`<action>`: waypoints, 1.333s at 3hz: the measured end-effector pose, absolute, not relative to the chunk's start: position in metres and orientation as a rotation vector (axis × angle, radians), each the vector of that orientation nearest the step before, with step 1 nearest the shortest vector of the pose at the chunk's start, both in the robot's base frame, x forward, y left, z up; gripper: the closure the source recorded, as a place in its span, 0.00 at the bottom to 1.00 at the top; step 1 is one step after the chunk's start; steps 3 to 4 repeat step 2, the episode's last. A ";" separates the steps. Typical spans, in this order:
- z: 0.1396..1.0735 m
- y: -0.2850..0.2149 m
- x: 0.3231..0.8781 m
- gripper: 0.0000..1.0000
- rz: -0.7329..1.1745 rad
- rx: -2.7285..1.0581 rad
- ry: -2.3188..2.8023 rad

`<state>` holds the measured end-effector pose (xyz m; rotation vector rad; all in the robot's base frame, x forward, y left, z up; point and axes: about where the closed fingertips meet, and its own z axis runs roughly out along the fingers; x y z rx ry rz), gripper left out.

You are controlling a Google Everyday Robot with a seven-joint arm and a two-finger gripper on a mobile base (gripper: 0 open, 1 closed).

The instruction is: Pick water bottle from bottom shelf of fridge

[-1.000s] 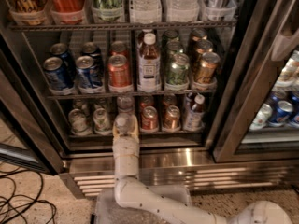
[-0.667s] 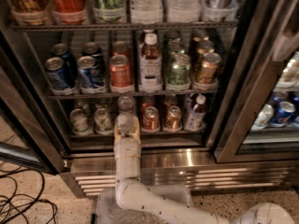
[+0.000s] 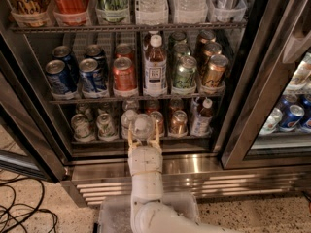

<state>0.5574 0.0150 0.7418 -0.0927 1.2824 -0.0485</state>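
The fridge (image 3: 209,165) stands open in front of me in the camera view. My gripper (image 3: 144,139) is at the front edge of the bottom shelf (image 3: 92,141), in its middle lane. Its tan fingers (image 3: 131,141) are closed on either side of the water bottle (image 3: 143,125), a small clear bottle with a rounded white top. The bottle is held up off the shelf, in front of it. My white arm rises from below and hides the bottle's lower part. Cans stand on the shelf to either side.
A white-capped bottle of reddish drink (image 3: 201,117) stands right of the gripper. A taller amber tea bottle (image 3: 155,64) and cans fill the rack above. The dark door frame (image 3: 243,106) is at the right, with a second cooler (image 3: 291,115) beyond. Cables (image 3: 19,203) lie on the floor at left.
The gripper and the bottle between its fingers have shifted to the right and slightly toward me along the shelf front. A pale top now shows behind them at the left.
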 end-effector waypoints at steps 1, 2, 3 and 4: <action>0.775 0.000 0.528 1.00 -0.008 -0.072 1.260; 0.775 0.000 0.528 1.00 -0.008 -0.072 1.260; 0.775 0.000 0.528 1.00 -0.008 -0.072 1.260; 0.775 0.000 0.528 1.00 -0.008 -0.072 1.260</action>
